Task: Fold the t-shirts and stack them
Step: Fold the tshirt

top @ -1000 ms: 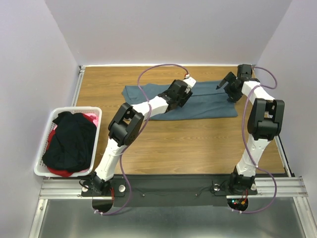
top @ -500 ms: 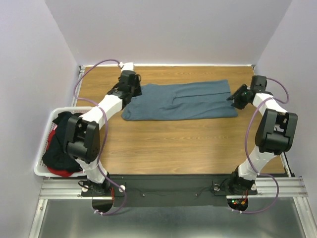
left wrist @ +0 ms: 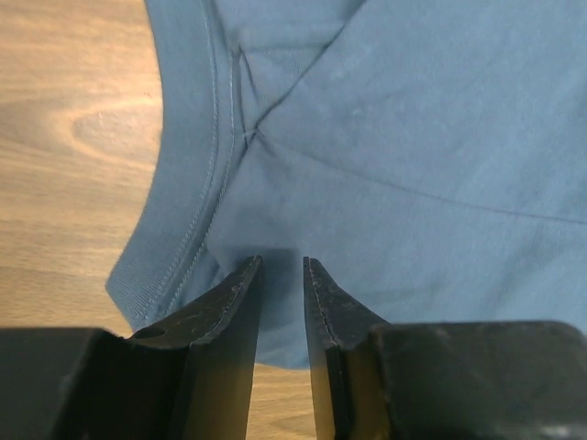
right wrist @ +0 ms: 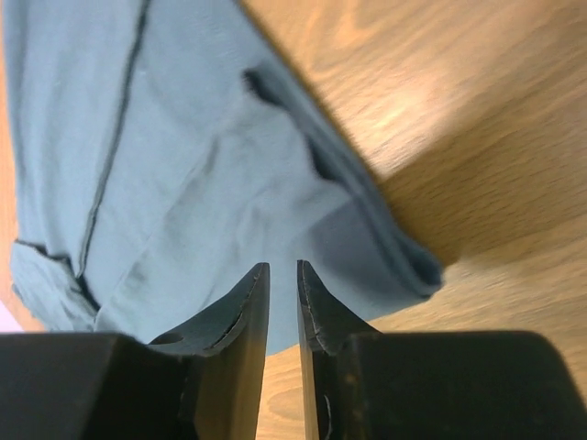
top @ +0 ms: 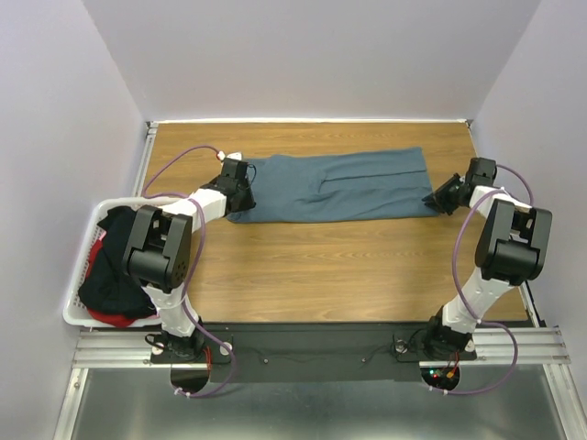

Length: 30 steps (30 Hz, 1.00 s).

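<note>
The plain slate blue-grey cloth t-shirt (top: 335,186) lay flat, folded lengthwise into a long band, to the right of the white plastic lattice basket (top: 147,201) and farther back, its ribbed-edged end nearest that basket. A black cloth t-shirt (top: 128,261) lay crumpled inside the basket, heaped over a red-pink cloth t-shirt (top: 110,318) that showed at its edges.

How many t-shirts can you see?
3. A blue-grey t-shirt lies flat on the table. A black t-shirt fills the white basket at left, with a red-pink t-shirt peeking out beneath it. More may be hidden in that pile.
</note>
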Available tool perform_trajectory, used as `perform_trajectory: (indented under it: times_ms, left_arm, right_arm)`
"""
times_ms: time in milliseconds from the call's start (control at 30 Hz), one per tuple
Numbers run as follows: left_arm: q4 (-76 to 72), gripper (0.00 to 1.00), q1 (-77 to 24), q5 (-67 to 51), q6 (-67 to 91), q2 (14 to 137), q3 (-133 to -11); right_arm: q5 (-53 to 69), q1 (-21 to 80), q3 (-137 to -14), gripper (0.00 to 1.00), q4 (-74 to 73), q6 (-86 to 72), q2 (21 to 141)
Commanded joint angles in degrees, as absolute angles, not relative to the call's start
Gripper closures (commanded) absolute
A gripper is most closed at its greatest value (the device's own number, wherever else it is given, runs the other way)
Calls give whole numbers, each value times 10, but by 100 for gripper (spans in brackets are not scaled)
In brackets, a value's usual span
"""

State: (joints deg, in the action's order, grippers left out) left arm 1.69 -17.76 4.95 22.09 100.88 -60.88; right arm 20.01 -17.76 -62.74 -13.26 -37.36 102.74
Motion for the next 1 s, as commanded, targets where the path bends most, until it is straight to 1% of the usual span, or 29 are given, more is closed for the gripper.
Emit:
perform_trajectory:
  times_ms: [0,100,200,300,600,667,733,767,800,900,933,967]
  left_arm:
    - [3,66,-171,55,246,1005,-583]
    - [14,69,-164,75,257,1000,-560]
    - [20,69,-148,81,267,993,-518]
    - [24,69,-136,89,271,984,-502]
    - [28,70,-110,76,274,984,-507]
    - [29,69,-110,66,271,984,-515]
    - [32,66,-112,61,267,981,-521]
    - [34,61,-114,63,267,977,-526]
    - [38,60,-119,66,266,973,-533]
    - [47,51,-129,71,266,957,-549]
    - [55,48,-135,76,270,952,-561]
    - [61,41,-141,83,270,942,-567]
  right_arm:
    - [208,-194,-613,76,-85,-368,1045]
    - [202,-207,-595,77,-81,-363,1047]
    - [192,-225,-578,77,-76,-361,1056]
    - [189,-241,-569,78,-72,-365,1066]
    - [150,-287,-505,78,-77,-406,1029]
    - [162,-287,-504,77,-79,-392,1014]
    - [177,-285,-504,77,-80,-388,999]
    - [180,-280,-506,77,-80,-387,980]
    - [183,-275,-511,77,-83,-378,972]
    - [172,-246,-526,77,-103,-357,942]
    - [158,-237,-541,75,-120,-350,935]
    - [147,-213,-550,73,-130,-341,930]
